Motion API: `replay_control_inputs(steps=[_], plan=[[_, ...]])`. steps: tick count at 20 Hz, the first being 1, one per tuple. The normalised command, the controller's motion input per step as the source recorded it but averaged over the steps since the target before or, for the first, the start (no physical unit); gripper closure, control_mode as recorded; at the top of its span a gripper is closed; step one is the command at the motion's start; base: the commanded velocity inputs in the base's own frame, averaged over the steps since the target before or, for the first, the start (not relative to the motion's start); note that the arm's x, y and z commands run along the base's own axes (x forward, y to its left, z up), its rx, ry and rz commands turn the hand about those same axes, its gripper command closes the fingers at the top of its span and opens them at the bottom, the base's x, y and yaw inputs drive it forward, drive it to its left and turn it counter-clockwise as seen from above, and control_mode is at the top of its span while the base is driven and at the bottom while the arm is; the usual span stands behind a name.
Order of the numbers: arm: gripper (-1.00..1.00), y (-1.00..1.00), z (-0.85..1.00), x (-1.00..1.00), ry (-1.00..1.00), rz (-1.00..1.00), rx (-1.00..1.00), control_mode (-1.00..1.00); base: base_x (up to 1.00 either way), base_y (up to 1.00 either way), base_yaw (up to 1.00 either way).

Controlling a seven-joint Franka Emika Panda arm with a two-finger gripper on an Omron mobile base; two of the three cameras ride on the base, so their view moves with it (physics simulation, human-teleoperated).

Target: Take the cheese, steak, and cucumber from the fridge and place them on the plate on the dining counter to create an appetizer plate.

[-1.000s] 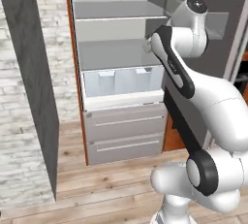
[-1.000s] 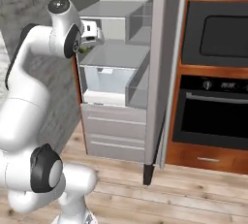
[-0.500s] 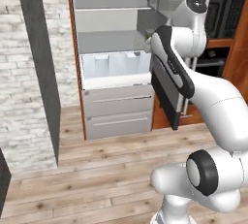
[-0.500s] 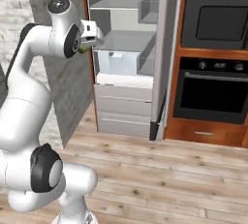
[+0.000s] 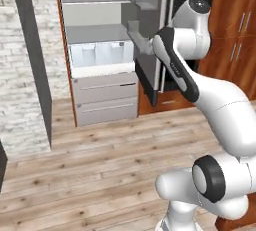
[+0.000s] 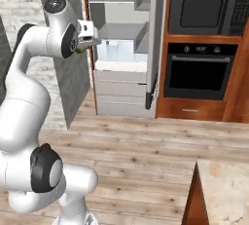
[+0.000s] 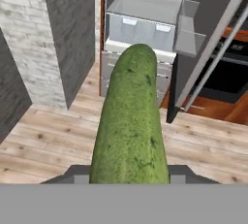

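Observation:
The cucumber (image 7: 130, 126), dark green and oblong, sticks out from my gripper (image 6: 83, 41), which is shut on its lower end; a bit of green cucumber (image 6: 78, 50) shows under the hand. The gripper hangs in the air well in front of the open fridge (image 6: 121, 48), not inside it. The fridge (image 5: 100, 50) shows pale shelves, a clear crisper drawer and grey lower drawers. Its interior (image 7: 145, 19) lies straight ahead of the hand. A corner of the dining counter (image 6: 224, 190) shows at the lower right. The cheese, the steak and the plate are out of view.
The fridge door (image 6: 155, 39) stands open, edge-on, between the fridge and the black wall oven (image 6: 202, 73) with a microwave (image 6: 202, 12) above. A dark grey panel (image 6: 65, 73) and a brick wall (image 5: 30, 50) stand left of the fridge. Wood floor (image 5: 110, 150) stretches ahead.
The whole picture has shifted: the base has backed away from the fridge, which now looks smaller and farther. The gripper stays shut on the cucumber.

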Motion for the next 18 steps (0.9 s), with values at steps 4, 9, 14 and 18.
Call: replay_control_inputs(steps=[4, 9, 14, 18], plan=[[1.00, 0.00, 0.00, 0.00, 0.00, 0.00, 0.00, 1.00, -1.00, 0.15, -0.39], [1.00, 0.00, 0.00, 0.00, 0.00, 0.00, 0.00, 1.00, -1.00, 0.24, -0.33], [1.00, 0.00, 0.00, 0.00, 0.00, 0.00, 0.00, 1.00, -1.00, 0.21, -0.27], [1.00, 0.00, 0.00, 0.00, 0.00, 0.00, 0.00, 1.00, -1.00, 0.02, -0.38]])
